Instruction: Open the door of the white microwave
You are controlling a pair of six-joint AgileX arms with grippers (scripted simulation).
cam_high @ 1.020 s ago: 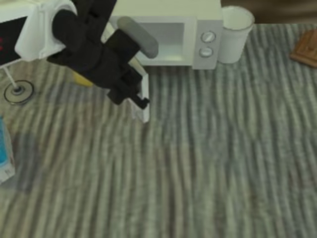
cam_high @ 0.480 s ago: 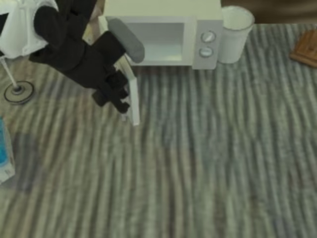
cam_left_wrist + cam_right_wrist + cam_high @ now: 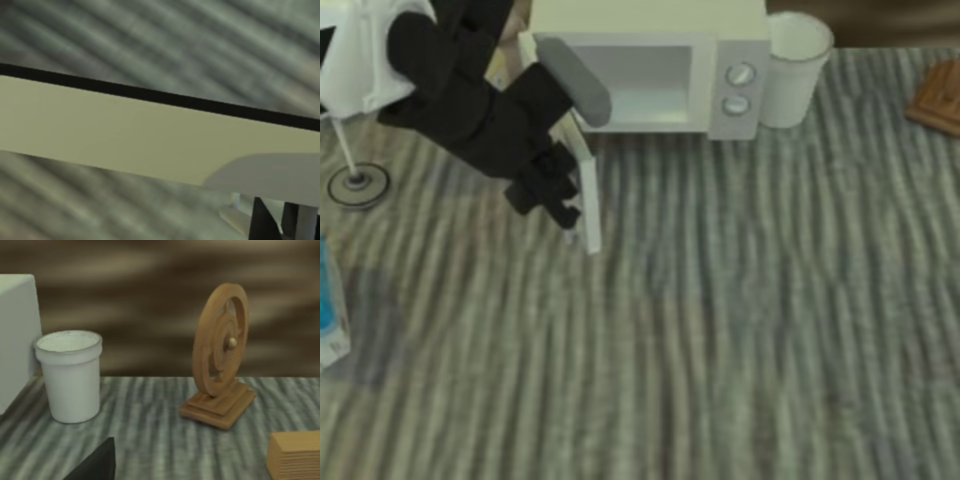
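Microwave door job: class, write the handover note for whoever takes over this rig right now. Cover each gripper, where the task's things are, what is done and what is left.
Left gripper: at the free edge of the door, near the table's back left; whether it grips cannot be told.
Right gripper: not in the top view.
White microwave: back of the table, a white cup on its right.
Done: door swung wide, roughly square to the front, cavity exposed.
Left: probably only letting go and pulling the left arm clear.

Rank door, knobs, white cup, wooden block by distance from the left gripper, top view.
From the left gripper, at the table's upper left:
1. door, right at the gripper, swung open.
2. knobs, microwave's right front.
3. white cup, beside the microwave's right.
4. wooden block, right edge.
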